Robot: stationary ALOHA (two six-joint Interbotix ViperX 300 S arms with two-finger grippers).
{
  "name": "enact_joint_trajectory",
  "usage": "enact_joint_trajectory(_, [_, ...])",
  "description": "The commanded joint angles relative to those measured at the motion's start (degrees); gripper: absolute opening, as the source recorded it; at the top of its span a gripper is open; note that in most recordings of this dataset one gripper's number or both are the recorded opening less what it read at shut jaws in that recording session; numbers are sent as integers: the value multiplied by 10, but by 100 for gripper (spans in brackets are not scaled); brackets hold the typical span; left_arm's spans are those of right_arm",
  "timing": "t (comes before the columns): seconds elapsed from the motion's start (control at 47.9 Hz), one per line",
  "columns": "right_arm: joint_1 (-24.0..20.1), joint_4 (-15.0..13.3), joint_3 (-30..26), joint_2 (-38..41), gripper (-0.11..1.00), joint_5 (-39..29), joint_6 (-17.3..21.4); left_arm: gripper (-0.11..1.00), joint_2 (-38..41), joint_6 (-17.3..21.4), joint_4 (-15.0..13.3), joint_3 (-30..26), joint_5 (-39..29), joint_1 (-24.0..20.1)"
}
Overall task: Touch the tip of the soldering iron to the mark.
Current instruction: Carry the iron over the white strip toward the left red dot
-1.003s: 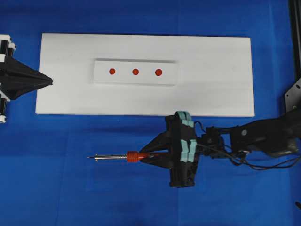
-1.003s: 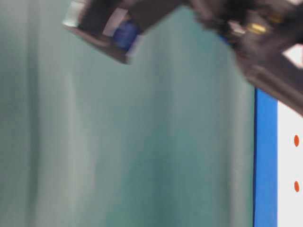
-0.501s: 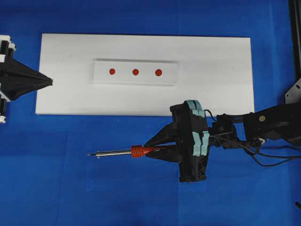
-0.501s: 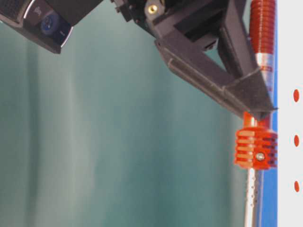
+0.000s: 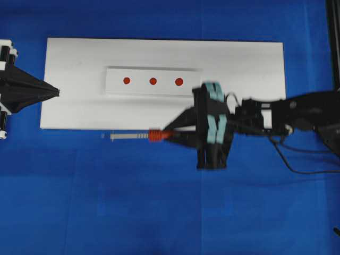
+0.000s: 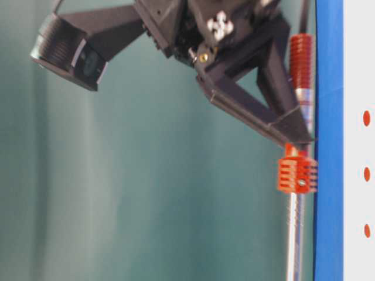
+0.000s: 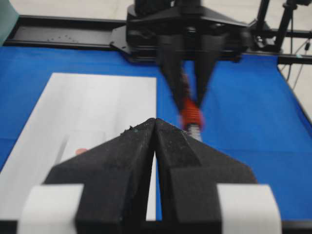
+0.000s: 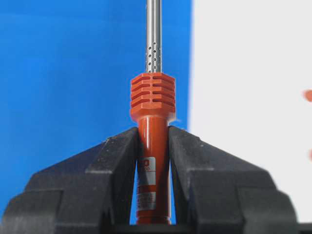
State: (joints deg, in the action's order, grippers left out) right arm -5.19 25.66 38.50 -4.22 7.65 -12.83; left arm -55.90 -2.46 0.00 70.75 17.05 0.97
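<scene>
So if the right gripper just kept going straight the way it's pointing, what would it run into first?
Probably nothing nearby. The right gripper, carrying the soldering iron, points left along the white board's near edge over blue cloth; that line looks free, though height is unclear.

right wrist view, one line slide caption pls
Black jaws clamp the red-handled soldering iron, silver shaft pointing ahead along the white board's edge.

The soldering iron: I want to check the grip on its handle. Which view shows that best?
The right wrist view: the right gripper clamps the soldering iron on its red handle, sharp and close. Overhead blurs it, table-level shows it side-on, and the left wrist view mostly blurs it.
</scene>
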Motion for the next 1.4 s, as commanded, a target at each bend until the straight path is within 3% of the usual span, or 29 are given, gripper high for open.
enact_joint_trajectory(0.0, [27, -2, -14, -19, 6, -11, -14, 0, 2, 0, -1, -5, 6, 2])
enact_joint_trajectory(0.334, [123, -13, -33, -23, 6, -64, -83, 0, 4, 0, -1, -6, 6, 2])
enact_joint_trajectory(0.522, [156, -22, -48, -23, 6, -93, -98, 0, 4, 0, 0, -5, 6, 2])
enact_joint_trajectory(0.794, [163, -26, -50, -22, 6, -114, -98, 0, 5, 1, 0, -5, 6, 2])
enact_joint_trajectory(1.086, [187, -26, -51, -23, 6, -208, -93, 0, 6, 0, 0, -5, 6, 2])
enact_joint_trajectory(1.378, [193, -39, -53, -22, 6, -239, -91, 0, 8, 0, 0, -4, 6, 2])
